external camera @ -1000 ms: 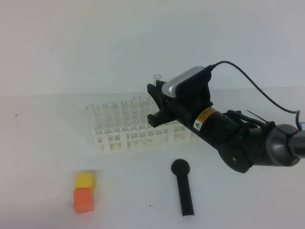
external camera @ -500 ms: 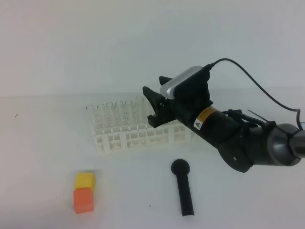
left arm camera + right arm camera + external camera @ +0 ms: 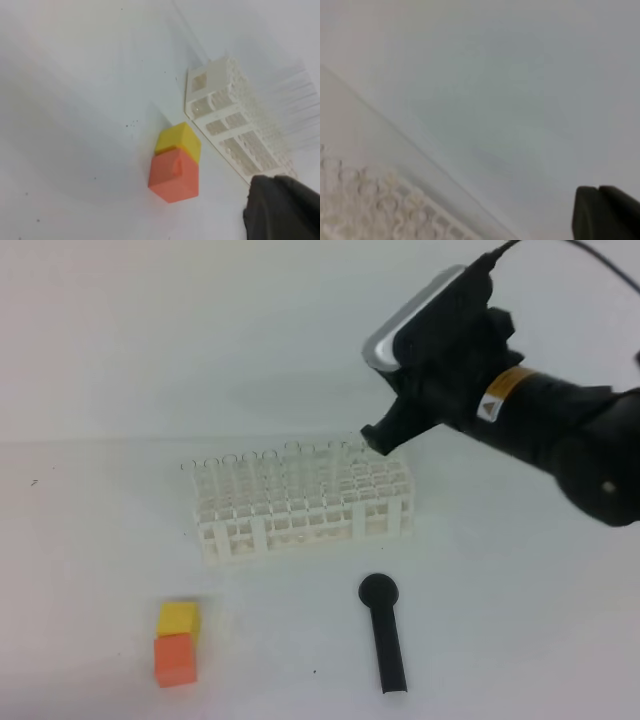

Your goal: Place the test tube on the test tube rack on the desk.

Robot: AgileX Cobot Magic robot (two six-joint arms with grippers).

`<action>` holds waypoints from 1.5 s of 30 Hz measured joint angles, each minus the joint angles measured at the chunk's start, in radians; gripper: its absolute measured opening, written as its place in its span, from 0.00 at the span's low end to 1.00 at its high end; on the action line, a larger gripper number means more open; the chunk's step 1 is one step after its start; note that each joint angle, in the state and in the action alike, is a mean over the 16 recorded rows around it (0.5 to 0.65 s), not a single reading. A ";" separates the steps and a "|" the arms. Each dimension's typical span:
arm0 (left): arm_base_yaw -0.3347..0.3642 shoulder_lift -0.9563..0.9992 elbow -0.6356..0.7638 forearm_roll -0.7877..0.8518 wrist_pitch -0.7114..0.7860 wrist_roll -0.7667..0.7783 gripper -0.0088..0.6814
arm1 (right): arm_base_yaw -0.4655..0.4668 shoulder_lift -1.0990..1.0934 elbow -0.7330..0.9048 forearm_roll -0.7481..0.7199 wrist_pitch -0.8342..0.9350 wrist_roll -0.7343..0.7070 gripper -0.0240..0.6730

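White plastic lattice test tube rack [image 3: 305, 505] on plain white desk [image 3: 520, 640] holds clear glass tubes; placement looks done. Right gripper [image 3: 378, 435] above rack, empty, jaw gap unreadable. Left gripper unseen, closed.

White lattice rack [image 3: 303, 502] upright on desk [image 3: 520, 620], glass tubes [image 3: 292, 462] standing inside

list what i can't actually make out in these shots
- Right gripper: high view, its body hides the fingertips; wrist view shows only a dark corner.
- Left gripper: outside the high view; a blurred dark shape at the left wrist view's edge.
- Test tube: which one in the test tube rack was just placed; clear glass, too small.
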 joint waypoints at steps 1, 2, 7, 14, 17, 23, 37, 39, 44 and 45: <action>0.000 0.000 0.000 0.000 0.000 0.001 0.01 | 0.000 -0.035 0.000 0.007 0.062 -0.023 0.15; 0.000 0.000 0.000 0.000 0.000 0.001 0.01 | 0.000 -0.069 0.000 0.013 0.126 -0.045 0.12; 0.000 0.000 0.000 0.000 0.000 0.004 0.01 | -0.002 -0.236 0.010 0.031 0.419 -0.130 0.05; 0.000 0.000 0.000 0.000 0.000 0.004 0.01 | -0.002 -0.440 0.078 0.033 0.653 -0.157 0.03; 0.000 0.000 0.000 0.000 0.000 0.005 0.01 | -0.002 -0.516 0.122 0.034 0.693 -0.158 0.03; 0.000 0.000 0.000 0.001 0.000 0.013 0.01 | -0.002 -0.626 0.206 0.034 0.708 -0.158 0.03; 0.000 0.000 0.000 0.002 0.000 0.029 0.01 | -0.025 -0.657 0.256 0.018 0.649 -0.123 0.03; 0.000 0.000 -0.001 0.003 0.000 0.030 0.01 | -0.044 -0.656 0.256 0.016 0.635 -0.109 0.03; 0.000 0.000 -0.001 0.003 0.000 0.031 0.01 | -0.125 -0.680 0.256 0.016 0.611 -0.072 0.03; 0.000 0.000 -0.001 0.003 0.000 0.031 0.01 | -0.147 -0.690 0.256 0.017 0.607 -0.065 0.03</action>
